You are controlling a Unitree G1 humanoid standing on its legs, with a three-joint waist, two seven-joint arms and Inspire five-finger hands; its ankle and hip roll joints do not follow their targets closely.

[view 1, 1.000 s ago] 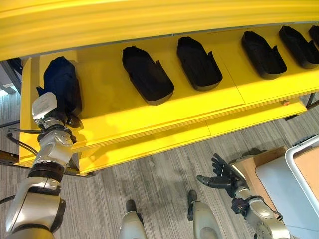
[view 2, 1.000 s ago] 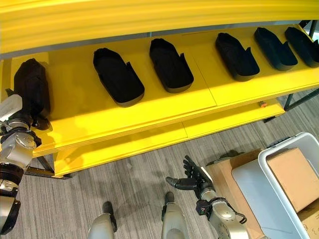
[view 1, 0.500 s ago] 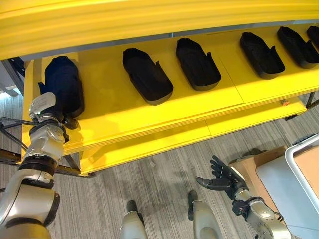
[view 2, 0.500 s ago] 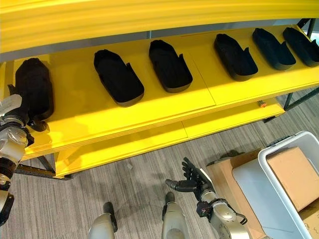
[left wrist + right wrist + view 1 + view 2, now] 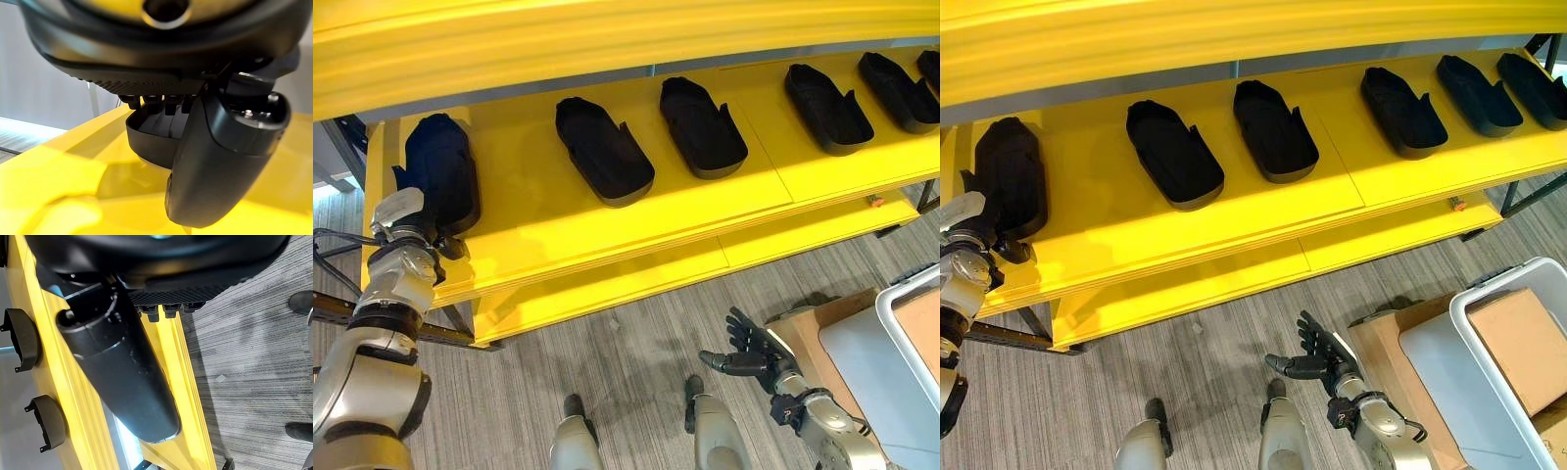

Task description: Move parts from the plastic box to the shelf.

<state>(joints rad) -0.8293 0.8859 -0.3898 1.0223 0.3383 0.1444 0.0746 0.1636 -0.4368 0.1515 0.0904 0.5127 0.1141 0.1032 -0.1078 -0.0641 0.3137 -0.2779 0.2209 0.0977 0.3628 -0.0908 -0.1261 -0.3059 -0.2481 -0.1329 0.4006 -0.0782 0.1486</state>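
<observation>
Here, left robot hand meets matte black part; grip unclear; right robot hand spread.

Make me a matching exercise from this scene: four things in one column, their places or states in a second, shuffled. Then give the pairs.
Things:
1. left hand
2. right hand
3. leftmost black part
4. plastic box

Places or states:
A. lying on the yellow shelf at its far left end
B. on the floor at lower right, holding a cardboard carton
C. at the shelf's front edge, against the near end of a part
D. fingers spread, empty, low over the carpet

Pairs: 1-C, 2-D, 3-A, 4-B
</observation>
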